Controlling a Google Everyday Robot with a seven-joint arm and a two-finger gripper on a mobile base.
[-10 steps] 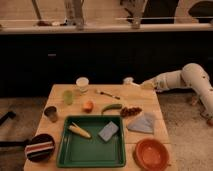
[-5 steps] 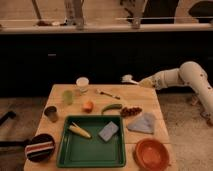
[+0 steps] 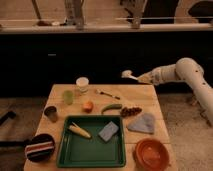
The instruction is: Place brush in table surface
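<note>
Camera view, claw [image 3: 144, 78] clamped around brush [image 3: 128, 75], whitish head sticking past it, over table surface [image 3: 142, 96] far edge.

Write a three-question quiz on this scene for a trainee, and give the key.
1. True or false: the brush lies flat on the table surface.
2. Which of these lies in the green tray beside the corn cob? A) a blue sponge B) an orange C) a green chilli
3. Fill in: the gripper, raised near the table's far edge at the picture's right, is shut on the ____.

Key:
1. False. It is held up in the air, clear of the wood.
2. A.
3. brush.
</note>
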